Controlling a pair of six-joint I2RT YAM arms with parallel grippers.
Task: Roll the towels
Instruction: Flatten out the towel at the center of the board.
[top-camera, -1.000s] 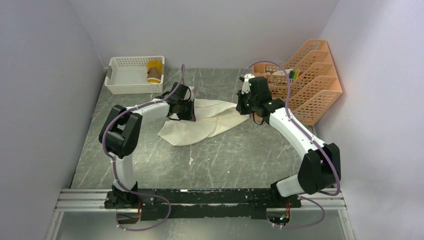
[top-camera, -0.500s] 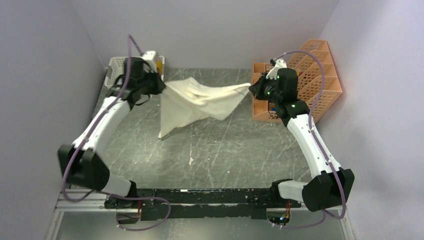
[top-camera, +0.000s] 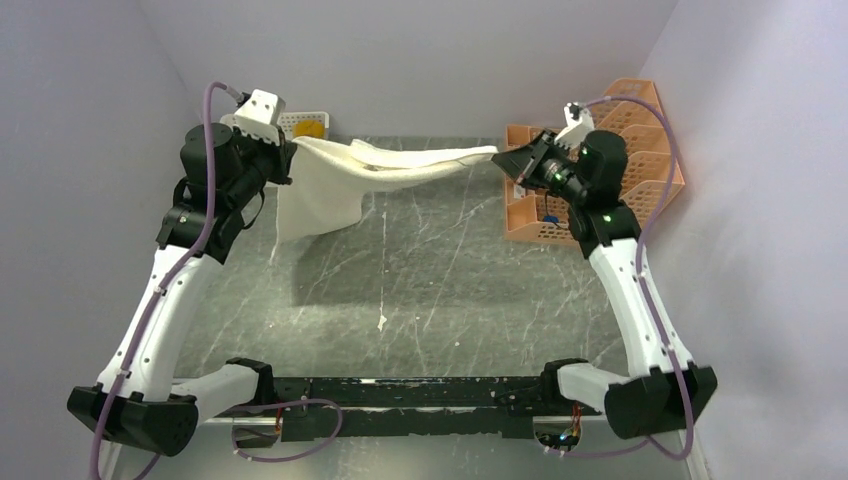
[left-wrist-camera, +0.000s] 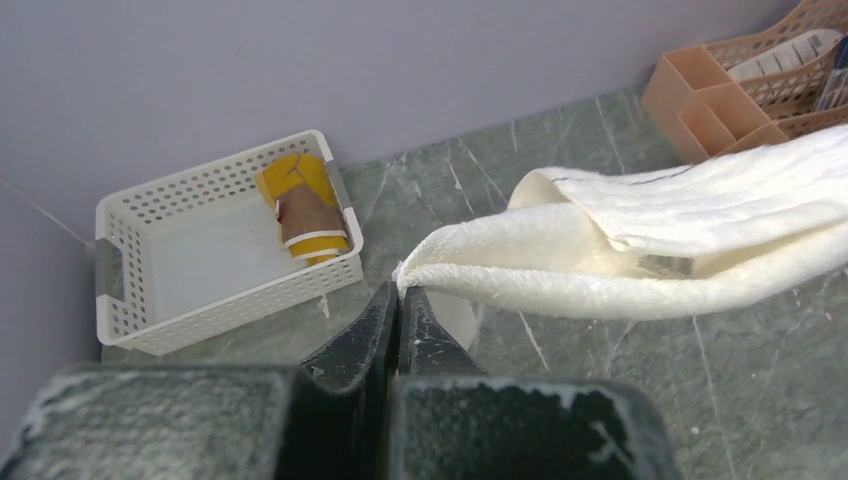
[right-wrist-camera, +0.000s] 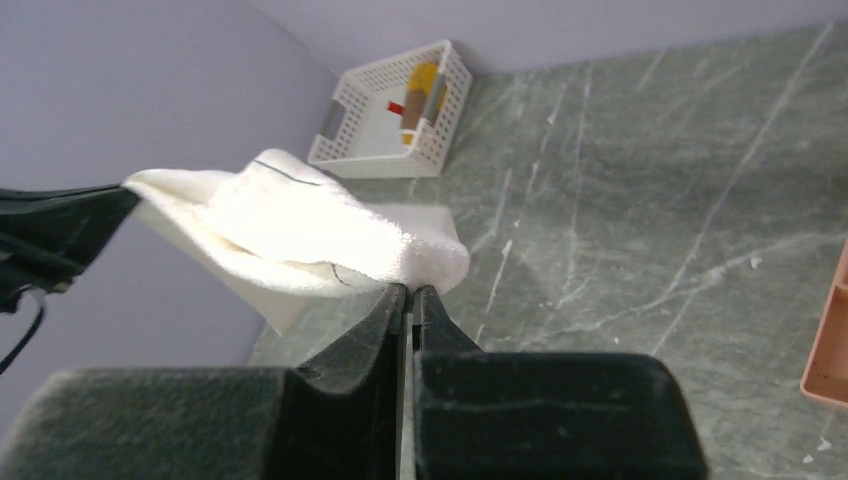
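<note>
Towel airborne: our left gripper (top-camera: 292, 150) and right gripper (top-camera: 497, 157) clench the cream towel (top-camera: 320, 190), now hoisted between them for spreading.

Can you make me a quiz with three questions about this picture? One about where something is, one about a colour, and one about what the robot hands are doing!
1. Where is the yellow towel?
A on the floor
B in the basket
C hanging on a wall

2. What colour is the held towel?
A blue
B red
C cream

3. What are the left gripper and right gripper doing?
A both shut on the held towel
B both open
C one open, one shut

Answers:
1 B, it sits inside the white basket.
2 C, the cloth stretched between the arms is cream.
3 A, each pair of jaws pinches one end of it.
</note>
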